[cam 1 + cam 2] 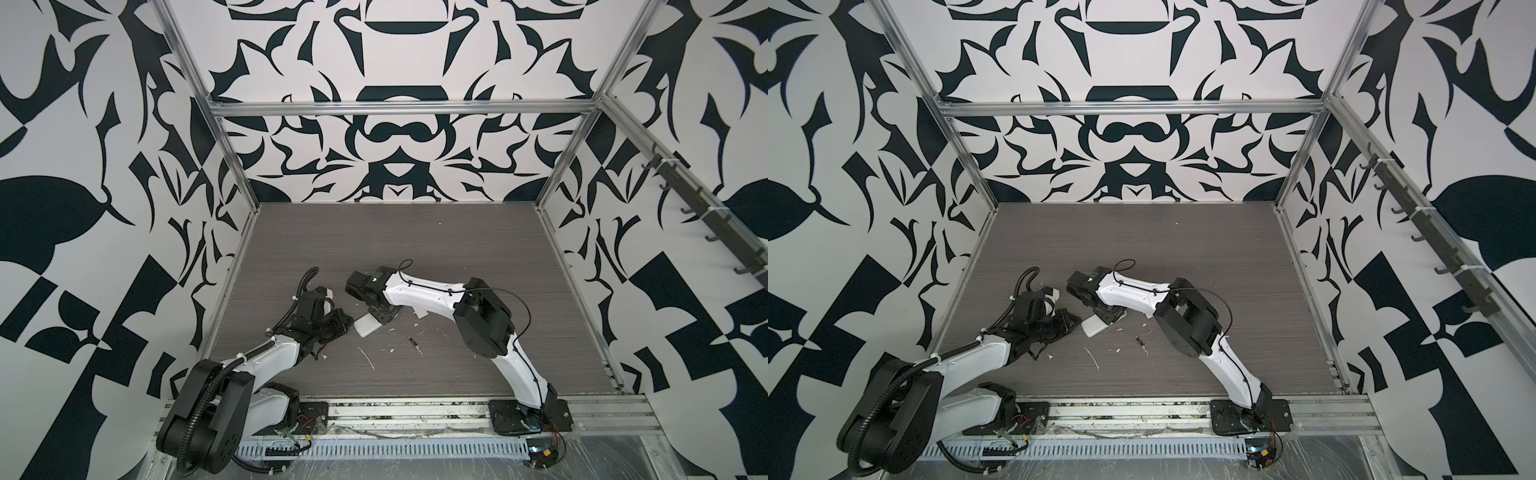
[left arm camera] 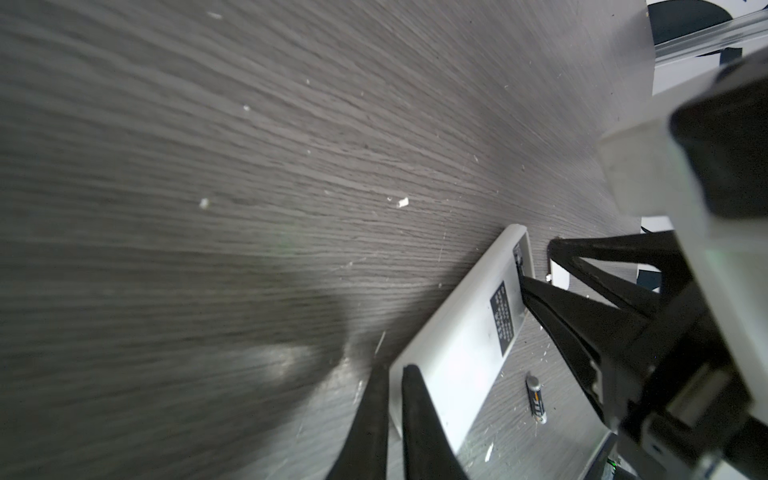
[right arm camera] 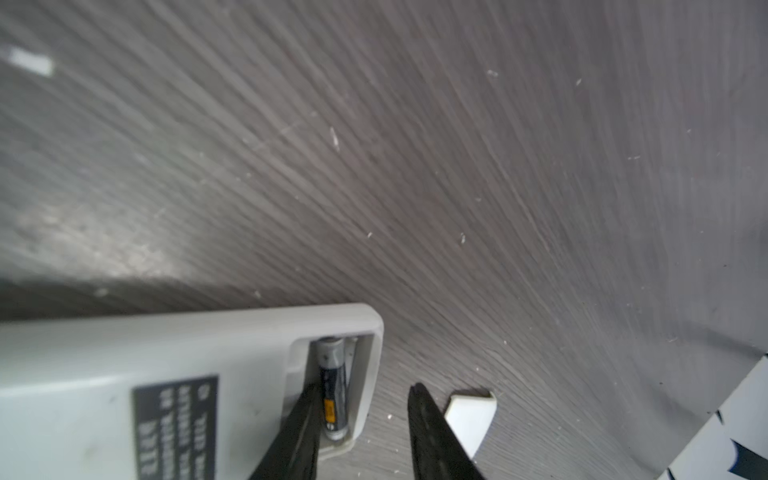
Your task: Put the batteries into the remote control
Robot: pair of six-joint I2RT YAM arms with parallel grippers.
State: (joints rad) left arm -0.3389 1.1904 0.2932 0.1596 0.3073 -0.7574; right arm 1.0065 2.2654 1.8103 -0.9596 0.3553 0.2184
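Observation:
The remote control (image 1: 367, 331) (image 3: 124, 353) lies white back up on the table, black label showing, its battery bay uncovered. One battery (image 3: 332, 386) sits in that bay. A second battery (image 1: 412, 341) (image 2: 536, 399) lies loose on the table to the right of the remote. My left gripper (image 2: 395, 370) is shut on the rim at the remote's near end. My right gripper (image 3: 365, 388) is open at the bay end: one finger rests inside the bay against the battery, the other stands outside the remote's end wall.
A small loose white cover plate (image 3: 471, 415) lies just beyond the right gripper's outer finger. White flecks and scraps (image 1: 368, 358) are scattered over the dark wood-grain table (image 1: 415, 249). Patterned walls and metal frame rails close in the workspace.

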